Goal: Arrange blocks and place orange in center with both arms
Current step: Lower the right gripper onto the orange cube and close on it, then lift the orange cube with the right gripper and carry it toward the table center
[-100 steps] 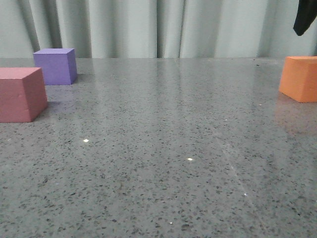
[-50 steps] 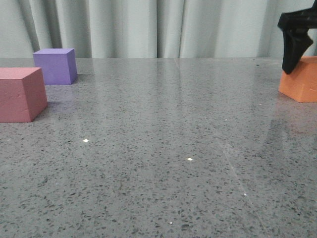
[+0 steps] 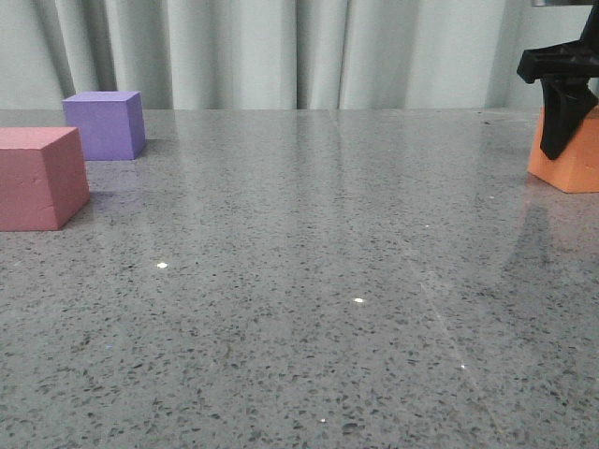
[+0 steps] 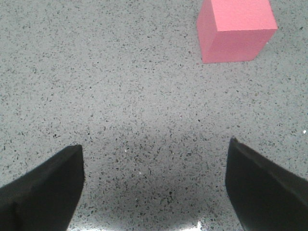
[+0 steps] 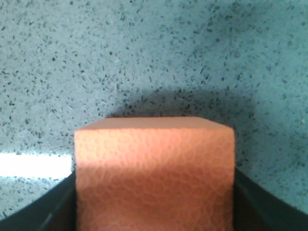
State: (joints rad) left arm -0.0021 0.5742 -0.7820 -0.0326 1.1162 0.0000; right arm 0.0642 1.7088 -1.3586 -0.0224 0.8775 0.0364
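Note:
The orange cube (image 3: 573,154) stands at the table's far right edge of the front view. My right gripper (image 3: 559,131) has come down over it, one black finger showing against the cube's left side. In the right wrist view the orange cube (image 5: 154,163) fills the gap between the fingers of the right gripper (image 5: 154,178), which have just closed on its two sides. The pink-red cube (image 3: 37,178) sits at the left, the purple cube (image 3: 105,124) behind it. My left gripper (image 4: 154,151) hangs open and empty above bare table, short of the pink-red cube (image 4: 236,29).
The speckled grey tabletop (image 3: 309,281) stretches between the left cubes and the orange cube. A pale curtain (image 3: 281,47) closes off the back edge of the table.
My right gripper has dropped from the top right corner down onto the orange cube, its finger now lower beside the cube's left face. The cubes have not moved.

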